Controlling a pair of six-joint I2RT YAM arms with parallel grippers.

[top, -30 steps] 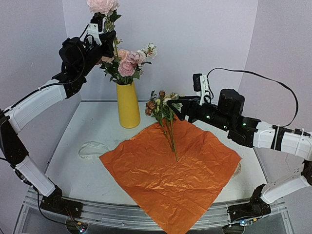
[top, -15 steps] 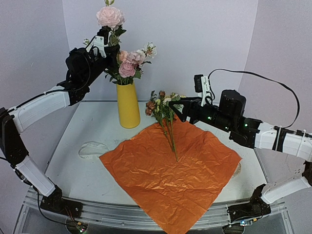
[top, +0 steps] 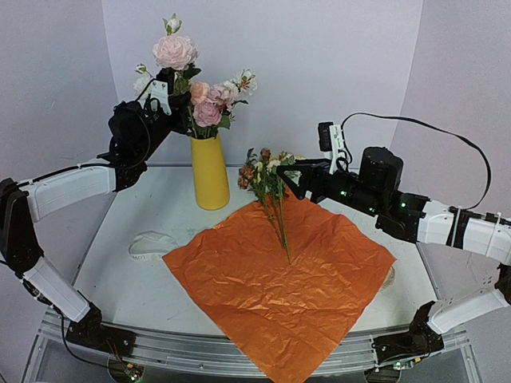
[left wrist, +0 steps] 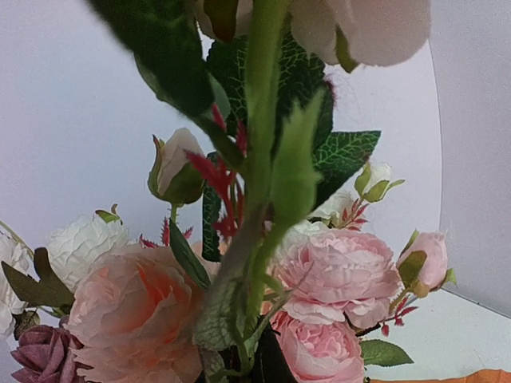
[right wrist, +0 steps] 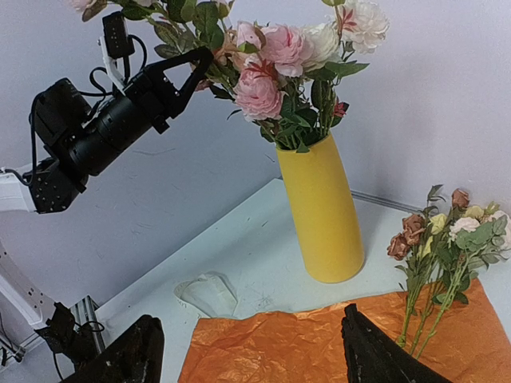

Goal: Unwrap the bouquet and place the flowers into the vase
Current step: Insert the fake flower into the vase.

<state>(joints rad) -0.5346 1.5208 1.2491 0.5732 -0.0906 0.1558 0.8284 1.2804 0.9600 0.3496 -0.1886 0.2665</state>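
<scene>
Left pincer (top: 169,86) came lower, closed on the pink rose (top: 174,52) above the vase (top: 209,174); right pincer (top: 286,177) stands open, empty, just beside the flowers (top: 267,171).

Robotics lab test cell, not a lived-in room. Two white-and-black robot arms, the left arm (top: 72,179) and the right arm (top: 447,223), are bolted to an aluminium rail (top: 200,351), with a black cable (top: 431,128) looping exposed. Plain pale walls (top: 319,64) close in behind and to either side of the left gripper (top: 172,80) and right gripper (top: 289,177); a white table (top: 144,199) lies beneath both. Staged props: a pink rose (top: 175,51) gripped by the left gripper, a yellow vase (top: 210,171) below and beside it, and orange paper (top: 279,279) under the right gripper.
</scene>
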